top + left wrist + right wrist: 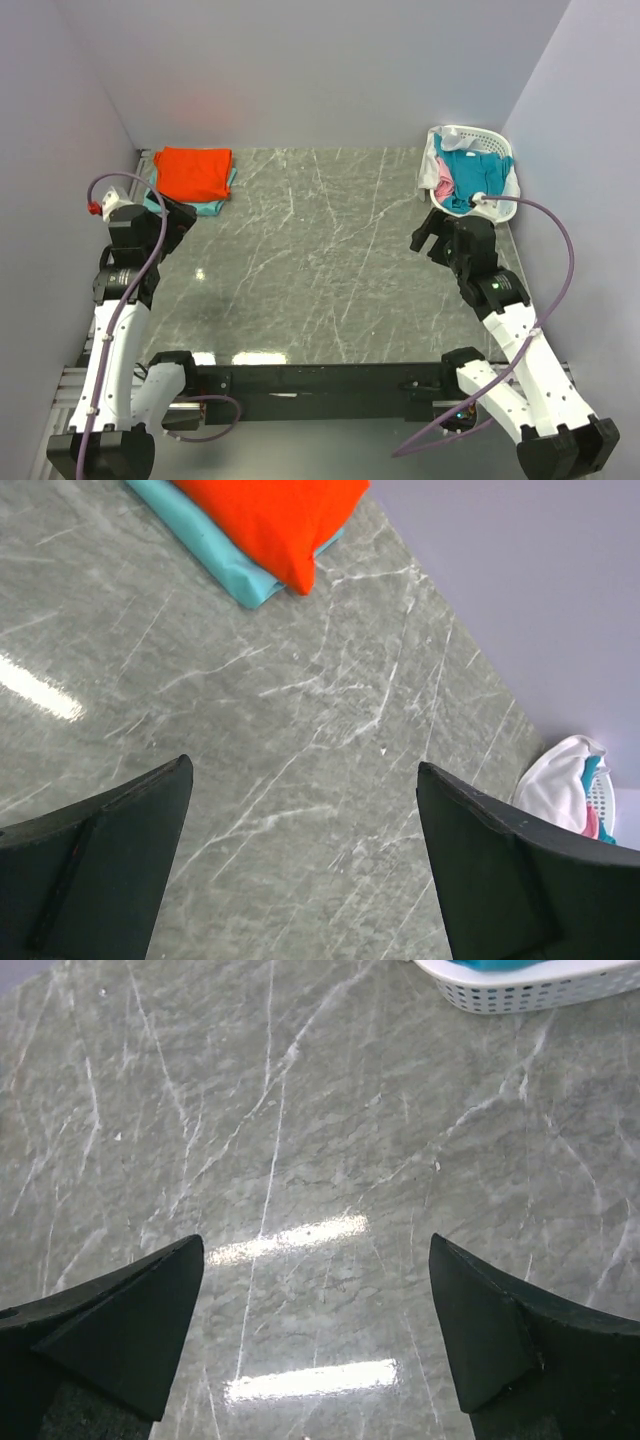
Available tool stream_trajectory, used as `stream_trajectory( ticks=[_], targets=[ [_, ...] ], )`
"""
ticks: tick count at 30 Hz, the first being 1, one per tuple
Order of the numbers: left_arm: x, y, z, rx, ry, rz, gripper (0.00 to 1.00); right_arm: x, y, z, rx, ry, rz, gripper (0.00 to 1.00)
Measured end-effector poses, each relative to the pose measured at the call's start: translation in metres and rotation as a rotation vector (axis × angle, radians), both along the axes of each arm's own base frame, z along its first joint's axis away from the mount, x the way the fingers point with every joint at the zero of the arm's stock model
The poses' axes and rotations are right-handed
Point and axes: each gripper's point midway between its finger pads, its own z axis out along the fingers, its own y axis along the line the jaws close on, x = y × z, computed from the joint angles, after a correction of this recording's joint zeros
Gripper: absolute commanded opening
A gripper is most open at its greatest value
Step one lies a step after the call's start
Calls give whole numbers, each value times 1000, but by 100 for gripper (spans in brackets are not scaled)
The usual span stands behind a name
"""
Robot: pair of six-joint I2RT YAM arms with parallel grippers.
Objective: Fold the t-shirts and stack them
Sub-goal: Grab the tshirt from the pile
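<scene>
From above, a folded orange-red cloth t-shirt (193, 172) is lying at the far left corner of the grey marble-patterned table (320, 260). It is resting on a folded pale aqua t-shirt (222, 206), whose edge is peeking out beneath it. At the far right corner, a white perforated plastic laundry basket (510, 160) is holding a teal-blue t-shirt (465, 168), a pink t-shirt (443, 186) and a white t-shirt (430, 160) draped over its left rim. My left gripper (178, 215) is hovering beside the stack, and my right gripper (425, 235) is hovering just in front of the basket.

Through my left wrist camera, my left gripper (303, 780) is standing with its fingers spread wide, nothing between them, only bare table below. The orange-red cloth t-shirt (270, 515) is sitting on the pale aqua t-shirt (225, 565) at the upper left. The basket (603, 800) is showing at the right edge, with white cloth (555, 780) spilling over it.

Through my right wrist camera, my right gripper (315, 1250) is likewise gaping, holding nothing above the table. The basket (520, 990) is sitting at the top, well apart from my fingers, with a sliver of teal-blue (495, 964) showing inside it.
</scene>
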Motion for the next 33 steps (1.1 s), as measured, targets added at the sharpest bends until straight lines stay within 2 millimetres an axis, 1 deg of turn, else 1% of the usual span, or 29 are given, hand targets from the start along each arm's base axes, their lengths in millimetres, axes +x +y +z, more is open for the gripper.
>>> stream_trajectory(
  ticks=[3, 5, 10, 13, 15, 17, 19, 21, 22, 23, 26, 31, 33],
  targets=[
    [6, -1, 1, 1, -24, -11, 100, 4, 1, -4, 7, 22, -13, 100],
    [9, -2, 0, 0, -38, -17, 99, 8, 3, -1, 16, 22, -14, 100],
    [14, -3, 0, 6, -66, -30, 99, 23, 7, 19, 43, -5, -27, 100],
    [18, -3, 2, 19, -79, -38, 99, 39, 6, 33, 47, -10, -49, 100],
    [20, -4, 2, 22, -83, -42, 99, 52, 1, 40, 47, 8, -79, 100],
    [23, -5, 1, 26, -85, -55, 99, 68, -9, 46, 50, 21, -117, 100],
    [25, -7, -1, 29, -83, -72, 99, 82, -23, 47, 51, 48, -162, 100],
    [28, -8, -4, 33, -77, -83, 99, 94, -30, 49, 48, 72, -185, 99],
    [29, -9, -6, 35, -72, -87, 99, 101, -37, 48, 47, 86, -199, 95],
    [31, -9, -8, 38, -65, -92, 99, 107, -40, 49, 43, 97, -200, 94],
    [34, -10, -14, 45, -47, -104, 99, 127, -38, 52, 40, 110, -152, 92],
    [39, -10, -28, 48, -5, -118, 99, 168, -23, 54, 8, 131, -29, 92],
    [41, -11, -34, 48, 13, -123, 99, 185, -21, 51, -31, 152, -8, 92]
  ],
)
